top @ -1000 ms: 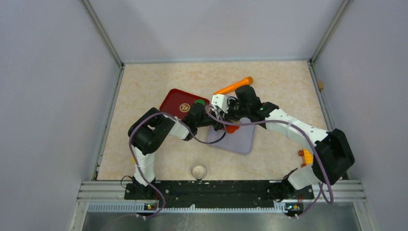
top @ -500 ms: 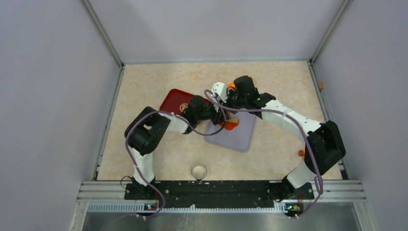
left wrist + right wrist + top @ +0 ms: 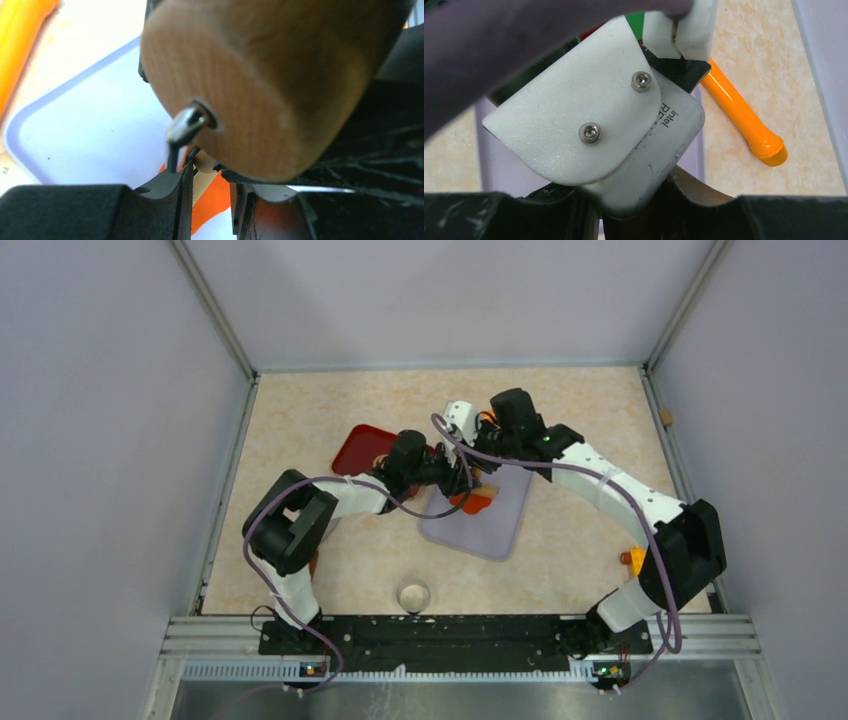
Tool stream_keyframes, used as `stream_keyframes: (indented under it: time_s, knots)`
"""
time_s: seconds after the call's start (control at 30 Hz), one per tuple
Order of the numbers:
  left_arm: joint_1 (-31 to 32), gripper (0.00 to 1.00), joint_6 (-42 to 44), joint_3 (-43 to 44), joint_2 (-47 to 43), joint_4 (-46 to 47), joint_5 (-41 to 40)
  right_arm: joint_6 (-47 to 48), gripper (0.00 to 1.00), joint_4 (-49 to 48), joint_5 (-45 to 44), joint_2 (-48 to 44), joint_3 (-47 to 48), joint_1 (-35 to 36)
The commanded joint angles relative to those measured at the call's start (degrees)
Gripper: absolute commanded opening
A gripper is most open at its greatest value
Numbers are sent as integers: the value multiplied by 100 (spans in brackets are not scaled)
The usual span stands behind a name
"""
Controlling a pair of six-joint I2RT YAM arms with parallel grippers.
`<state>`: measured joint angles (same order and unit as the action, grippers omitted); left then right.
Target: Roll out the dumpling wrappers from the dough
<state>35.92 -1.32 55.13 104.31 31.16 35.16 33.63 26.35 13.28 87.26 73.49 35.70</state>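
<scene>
A wooden rolling pin [image 3: 280,75] fills the left wrist view, its metal axle [image 3: 182,125] sticking out. My left gripper [image 3: 210,175] is shut on the pin's tan handle. Below the pin a flat orange-red dough sheet, the dumpling wrapper [image 3: 475,503] [image 3: 215,200], lies on the lavender board [image 3: 495,525]. My right gripper [image 3: 651,202] is shut on brown wood [image 3: 709,192], the pin's other end. In the top view both grippers, left [image 3: 450,478] and right [image 3: 478,468], meet over the board's far edge. The left arm's white camera bracket [image 3: 574,105] blocks most of the right wrist view.
A dark red tray [image 3: 355,448] lies left of the board, partly under the left arm. An orange stick [image 3: 744,117] rests on the table beyond the board. A green disc [image 3: 636,22] peeks out behind the bracket. A small cup [image 3: 413,595] stands near the arm bases.
Both grippers, still holding the pin, have risen a little. More orange dough now shows on the near side. The right arm now covers the orange stick from above.
</scene>
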Motion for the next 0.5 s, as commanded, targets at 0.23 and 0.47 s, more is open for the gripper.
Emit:
stream_keyframes:
  time_s: [0.23, 0.47]
  knots:
    - [34, 0, -509, 144, 9, 421, -940, 263, 0, 234, 212, -112, -450, 306]
    - [-90, 0, -487, 546, 549, 288, -883, 327, 0, -8, 163, 195, -564, 306]
